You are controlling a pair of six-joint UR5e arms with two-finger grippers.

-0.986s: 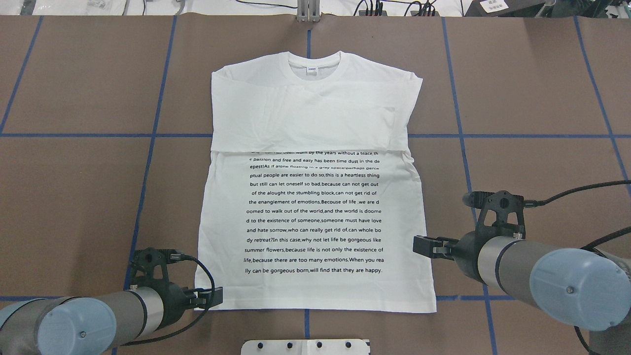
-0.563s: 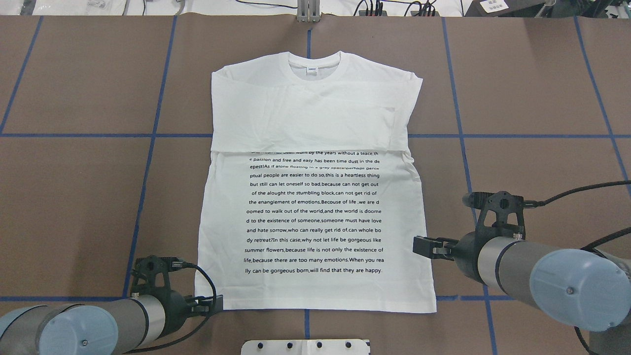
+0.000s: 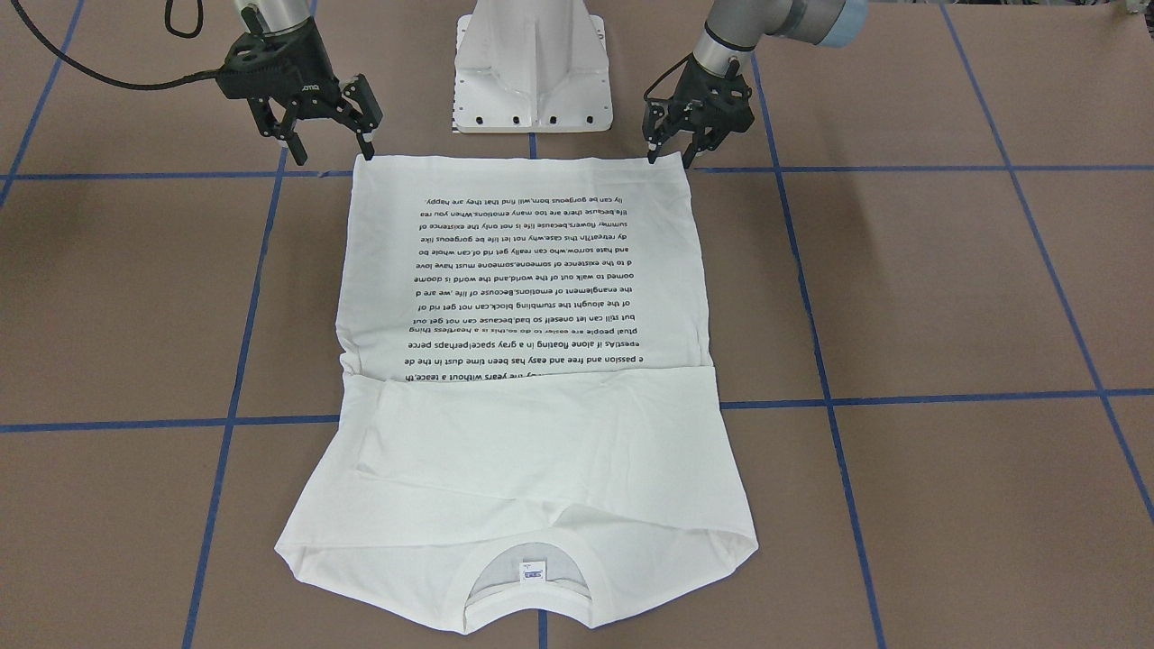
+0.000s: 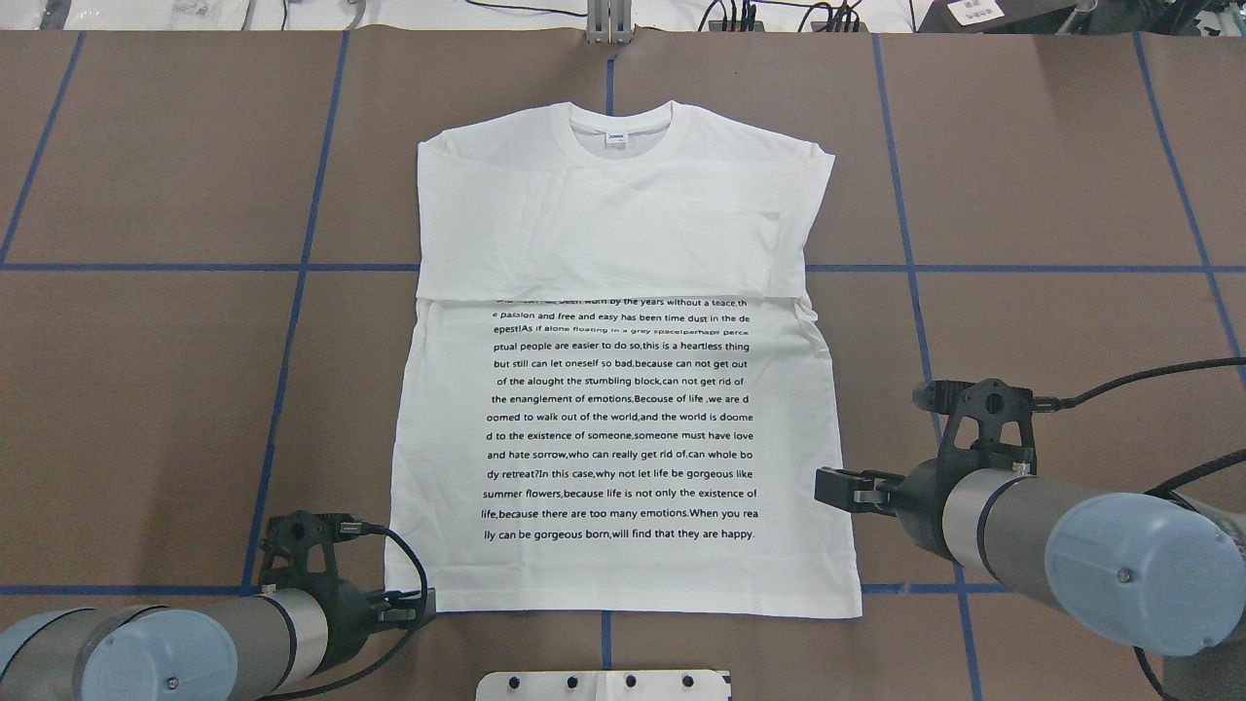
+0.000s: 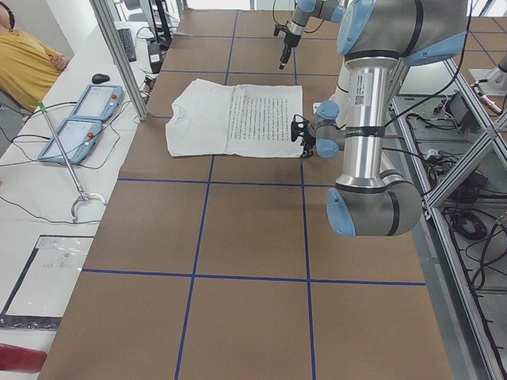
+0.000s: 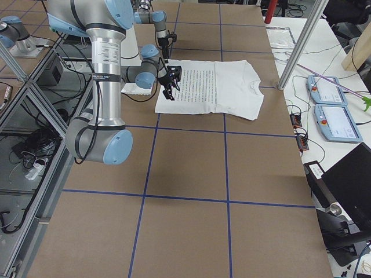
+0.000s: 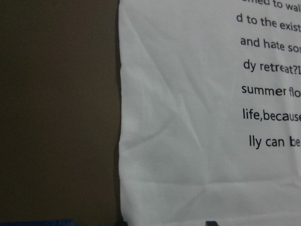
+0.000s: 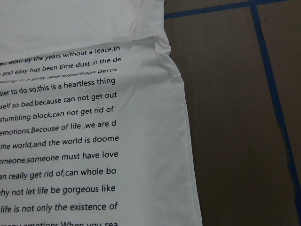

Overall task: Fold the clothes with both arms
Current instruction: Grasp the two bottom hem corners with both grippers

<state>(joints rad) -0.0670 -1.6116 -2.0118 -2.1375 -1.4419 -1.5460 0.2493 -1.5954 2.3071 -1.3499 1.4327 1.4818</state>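
your left fingers (image 3: 652,142) have dropped to the t-shirt (image 3: 523,270) hem corner, open, empty; right fingers (image 3: 364,122) unmoved, open, empty; grasp pending.

A robotics lab: taped-grid table (image 5: 253,229), aluminium framing (image 5: 121,63), teach pendants (image 5: 97,101).

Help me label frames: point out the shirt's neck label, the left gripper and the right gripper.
neck label (image 4: 615,137), overhead view, the label's middle.
left gripper (image 3: 668,156), front-facing view, midway between its fingertips.
right gripper (image 3: 331,145), front-facing view, midway between its fingertips.
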